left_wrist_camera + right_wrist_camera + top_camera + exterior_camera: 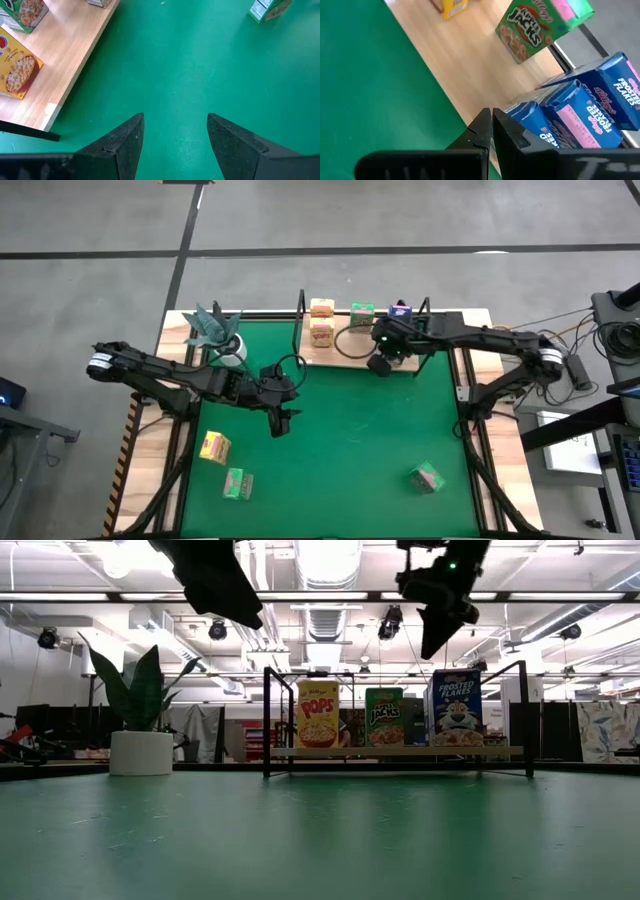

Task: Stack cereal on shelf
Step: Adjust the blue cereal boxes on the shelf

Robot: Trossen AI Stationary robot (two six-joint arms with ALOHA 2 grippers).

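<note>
The shelf (350, 352) stands at the mat's far edge. On its board stand yellow boxes (321, 321), a green box (362, 313) and blue boxes (400, 310). In the low view a yellow (318, 714), a green (384, 717) and a blue box (456, 708) stand upright in a row. My right gripper (492, 117) is shut and empty, just above the board's near edge beside the blue boxes (590, 107); the low view shows it (430, 650) clear above them. My left gripper (175, 120) is open and empty over the mat's middle (281, 423).
A yellow box (214, 447) and a green box (237, 484) lie on the green mat near left, another green box (427, 477) near right. A white pot with a teal plant (222, 338) stands far left, beside the shelf's black posts (267, 720).
</note>
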